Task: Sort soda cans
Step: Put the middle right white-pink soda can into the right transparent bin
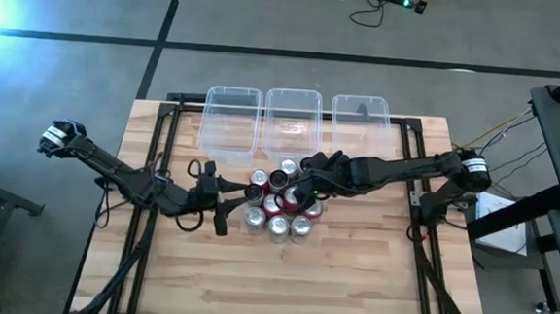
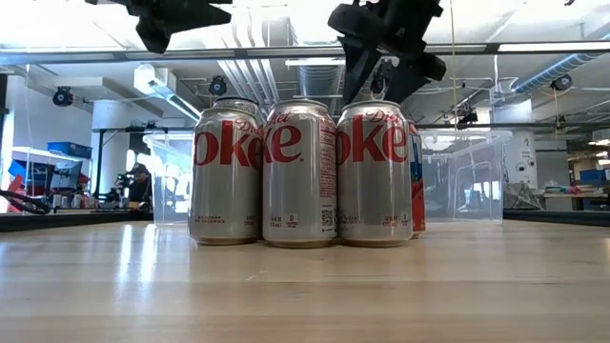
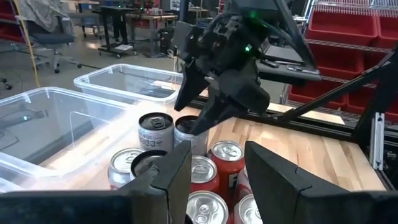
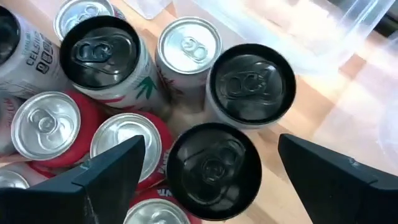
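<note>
The cans (image 1: 279,204) stand upright in a tight cluster at the table's (image 1: 350,288) centre, just at 6 o'clock of the three clear bins (image 1: 293,119). They are smooth thin-walled metal cylinders: silver Diet Coke bodies at the front in the low view, red ones behind, and a few with black tops (image 4: 213,169).

If full, each is likely moderately heavy and stiff; if empty, light and easy to dent or tip. The painted sides look slick, so a squeeze across the body below the rim seems safest, though packed neighbours leave little room for fingers.

The right gripper (image 4: 208,171) hovers over the cluster's 1 o'clock side, jaws spread wide and empty, bracketing a black-topped can from above.

The left gripper (image 1: 220,212) waits at the cluster's 9 o'clock edge, jaws parted, holding nothing.

The bins are rigid, glossy plastic; the table is pale wood planking.
</note>
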You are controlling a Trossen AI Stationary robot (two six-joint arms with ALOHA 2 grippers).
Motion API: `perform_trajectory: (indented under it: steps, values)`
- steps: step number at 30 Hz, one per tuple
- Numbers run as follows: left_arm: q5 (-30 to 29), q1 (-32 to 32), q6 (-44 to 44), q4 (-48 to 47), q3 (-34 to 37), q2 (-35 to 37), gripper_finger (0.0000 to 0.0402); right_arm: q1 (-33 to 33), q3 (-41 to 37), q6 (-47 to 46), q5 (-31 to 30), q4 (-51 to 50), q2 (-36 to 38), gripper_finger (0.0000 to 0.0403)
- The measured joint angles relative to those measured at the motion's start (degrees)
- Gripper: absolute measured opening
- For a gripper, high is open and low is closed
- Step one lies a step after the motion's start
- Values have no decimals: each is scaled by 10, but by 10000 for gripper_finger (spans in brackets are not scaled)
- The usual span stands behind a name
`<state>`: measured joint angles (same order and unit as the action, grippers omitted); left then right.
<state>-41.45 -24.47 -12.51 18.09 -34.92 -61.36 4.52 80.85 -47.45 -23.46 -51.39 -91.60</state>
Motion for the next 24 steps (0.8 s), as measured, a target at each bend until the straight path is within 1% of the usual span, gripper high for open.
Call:
perform_trajectory:
  steps: [3,9,17,20,24]
  values:
    - [0,1,4,0,0,-1,134,-4,1,-6,25,-19,-1,364]
    - [0,5,10,-1,0,-9,134,-24,-1,-5,77,-18,-23,364]
    - [0,7,13,-1,0,-12,134,-47,-2,-6,89,-20,-32,360]
    - [0,7,13,-1,0,-12,134,-51,-2,-6,90,-20,-31,339]
    - [0,7,13,-1,0,-12,134,-52,-2,-6,114,-20,-31,292]
